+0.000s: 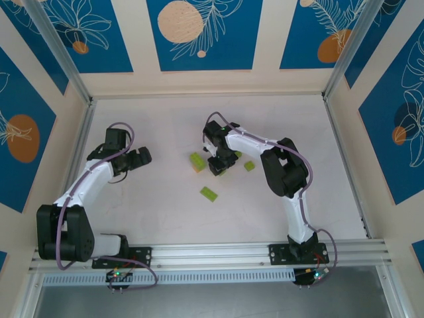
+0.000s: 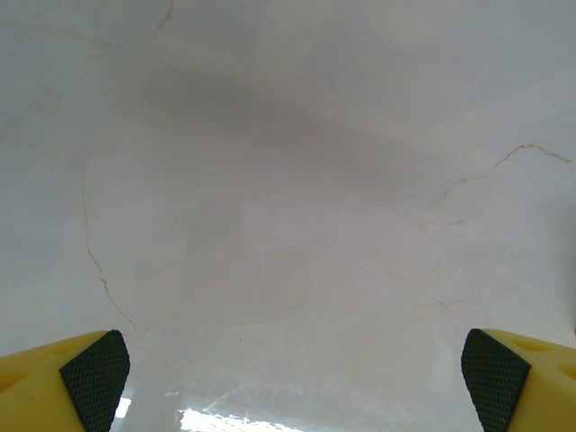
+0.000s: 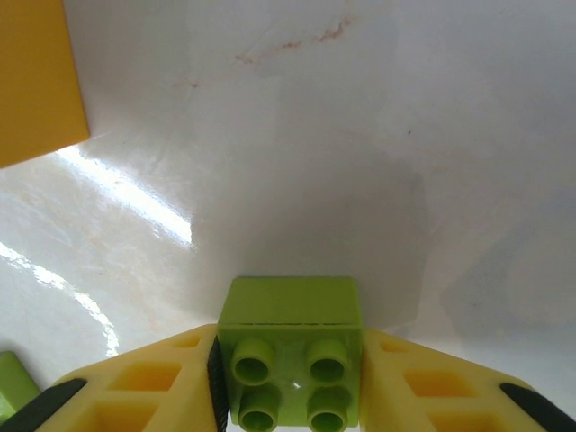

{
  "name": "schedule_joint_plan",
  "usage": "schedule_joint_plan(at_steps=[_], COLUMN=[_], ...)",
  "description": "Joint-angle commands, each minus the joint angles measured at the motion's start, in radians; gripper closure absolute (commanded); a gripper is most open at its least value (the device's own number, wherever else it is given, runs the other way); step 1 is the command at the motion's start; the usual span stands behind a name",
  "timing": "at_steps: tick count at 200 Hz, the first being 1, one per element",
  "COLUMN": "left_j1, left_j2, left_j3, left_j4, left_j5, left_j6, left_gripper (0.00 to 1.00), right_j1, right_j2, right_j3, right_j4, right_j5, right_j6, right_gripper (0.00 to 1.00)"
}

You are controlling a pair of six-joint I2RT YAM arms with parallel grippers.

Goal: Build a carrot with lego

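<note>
**A:** What are your right fingers doing?

**B:** My right fingers (image 3: 290,396) are pinching a lime-green brick (image 3: 292,315). One yellow finger is pressed against each side, and its four studs face my wrist camera. I cannot tell whether it touches the table (image 1: 165,218) or hangs just above it.

**A:** What lies around it?

**B:** An orange brick (image 3: 36,81) sits at the upper left of my right wrist view. From above, my right fingers (image 1: 218,164) are near the middle of the table. A lime-green cluster (image 1: 197,161) lies just beside them on my left. A small lime-green brick (image 1: 249,165) is near them on my right, and a flat lime-green brick (image 1: 209,193) lies closer to my bases.

**A:** And the left?

**B:** My left fingers (image 2: 292,387) are spread wide with nothing between them. The black pads (image 2: 94,378) sit at opposite corners of the wrist view, over bare white table. From above, my left fingers (image 1: 140,158) are well apart from all the bricks.
</note>
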Motion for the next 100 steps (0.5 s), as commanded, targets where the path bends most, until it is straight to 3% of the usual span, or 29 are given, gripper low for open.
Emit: schedule_joint_plan(at_steps=[1, 48, 100], left_j1=[0.020, 0.020, 0.020], left_j2=[0.010, 0.009, 0.000], left_j3=[0.029, 0.029, 0.023], left_j4=[-0.015, -0.014, -0.013], left_j5=[0.015, 0.021, 0.024], left_j6=[0.010, 0.007, 0.005], left_gripper=[0.03, 0.03, 0.03], right_j1=[-0.011, -0.019, 0.011], right_j2=[-0.030, -0.090, 0.024], right_j3=[0.013, 0.135, 0.501], right_j4=[-0.045, -0.171, -0.363], right_j5=[-0.007, -0.033, -0.073], right_j6=[0.002, 0.081, 0.099], right_gripper=[0.63, 0.64, 0.64])
